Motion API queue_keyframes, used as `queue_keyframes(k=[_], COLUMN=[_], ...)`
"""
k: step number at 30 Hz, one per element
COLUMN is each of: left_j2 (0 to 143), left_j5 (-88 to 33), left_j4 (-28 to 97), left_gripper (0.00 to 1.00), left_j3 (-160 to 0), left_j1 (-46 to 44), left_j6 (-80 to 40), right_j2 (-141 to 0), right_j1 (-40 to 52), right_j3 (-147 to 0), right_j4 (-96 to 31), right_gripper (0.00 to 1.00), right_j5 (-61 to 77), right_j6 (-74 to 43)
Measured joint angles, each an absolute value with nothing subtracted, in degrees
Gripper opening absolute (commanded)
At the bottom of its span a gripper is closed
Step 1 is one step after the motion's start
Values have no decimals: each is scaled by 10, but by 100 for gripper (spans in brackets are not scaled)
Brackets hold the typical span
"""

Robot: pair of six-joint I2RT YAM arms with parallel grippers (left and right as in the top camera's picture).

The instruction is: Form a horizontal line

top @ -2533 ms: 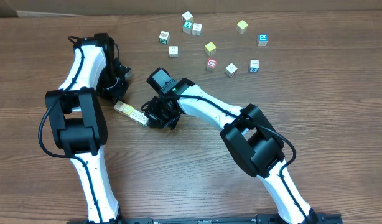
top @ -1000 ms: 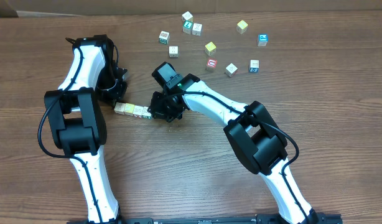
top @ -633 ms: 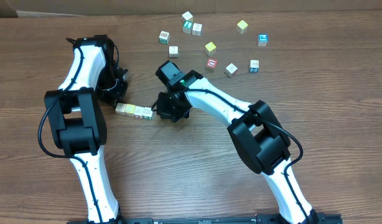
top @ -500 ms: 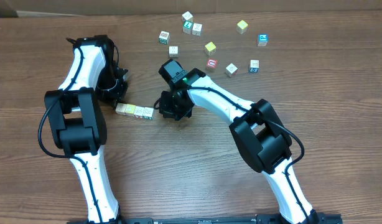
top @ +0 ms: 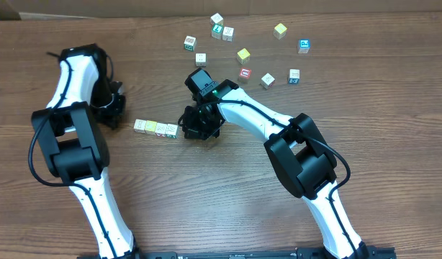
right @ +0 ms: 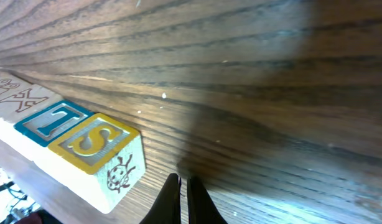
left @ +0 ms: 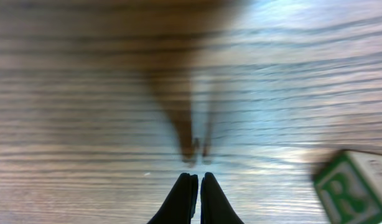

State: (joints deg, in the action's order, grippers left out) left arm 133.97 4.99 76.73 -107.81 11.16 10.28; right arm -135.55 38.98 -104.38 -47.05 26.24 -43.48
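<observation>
The right tool [right: 183,180] has its two fingers pressed together, holding nothing, with the tips low on the wooden surface [top: 221,194] just beside the yellow-faced S cube [right: 94,140]. I cannot tell whether it touches that cube. The S cube is the right end of the line of four letter cubes [top: 155,128], which lies face to face at mid-surface. The blue-framed T cube [right: 53,119] is next inward. From overhead the line looks almost level, with its right end sitting slightly nearer the robot than its left.

The step in hand seems to be a last squaring-up. It would go best with the shut tips kept flat against the S cube's side face and low enough not to ride over its top edge. A short, slow push away from the robot should do, since a hard shove could open gaps or make the row pivot.

The left tool [left: 198,177] is also closed and empty, standing apart from the left end. A green R cube [left: 349,190] shows at the edge of its view. It could serve as a stop there. The scattered cubes [top: 243,55] lie well apart.
</observation>
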Motion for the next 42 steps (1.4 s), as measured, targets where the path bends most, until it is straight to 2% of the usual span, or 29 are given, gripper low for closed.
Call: queue_keyframes(k=[13,34,42], left_j2=[1340,1340,1340], left_j5=[50,50,50], left_j4=[767,767,770], left_gripper=[4,4,5], left_j3=[-1078,-1078,-1078], left_j1=[116,116,116], left_j6=[93,93,93], right_j2=[-1355,-1356,-1356], right_j1=[390,390,387], right_j3=[-1042,-1042,-1043], right_j4=[-432,-378,-418], right_gripper=[4,4,4], right_j5=[310,313,237], right_j6=[-435,-435,-429])
